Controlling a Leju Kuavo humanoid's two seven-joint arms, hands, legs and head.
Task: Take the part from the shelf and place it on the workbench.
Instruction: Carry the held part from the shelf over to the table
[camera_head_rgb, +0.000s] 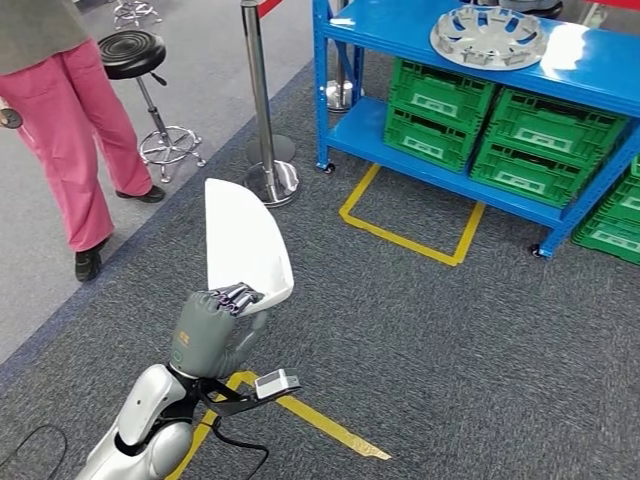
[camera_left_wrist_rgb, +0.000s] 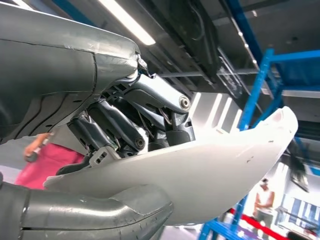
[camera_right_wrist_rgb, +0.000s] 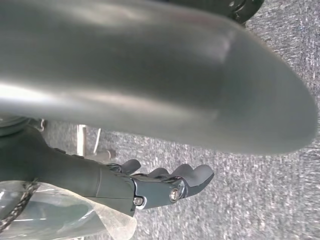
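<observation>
The part is a white curved plastic shell (camera_head_rgb: 241, 240), held up over the grey carpet at the lower left of the head view. My left hand (camera_head_rgb: 211, 335) grips its lower edge, with the dark fingers folded over the rim. In the left wrist view the fingers (camera_left_wrist_rgb: 151, 115) lie on one face of the white shell (camera_left_wrist_rgb: 211, 175) and the thumb presses the other. My right hand (camera_right_wrist_rgb: 162, 182) hangs above the carpet, its fingers loosely stretched out and holding nothing.
A blue shelf (camera_head_rgb: 581, 60) stands at the upper right with a silver hubcap (camera_head_rgb: 487, 35) on top and green crates (camera_head_rgb: 438, 110) below. A chrome stanchion (camera_head_rgb: 260, 100), a black stool (camera_head_rgb: 132, 50) and a person in pink trousers (camera_head_rgb: 75, 130) are to the left. Yellow tape (camera_head_rgb: 407, 240) marks the floor.
</observation>
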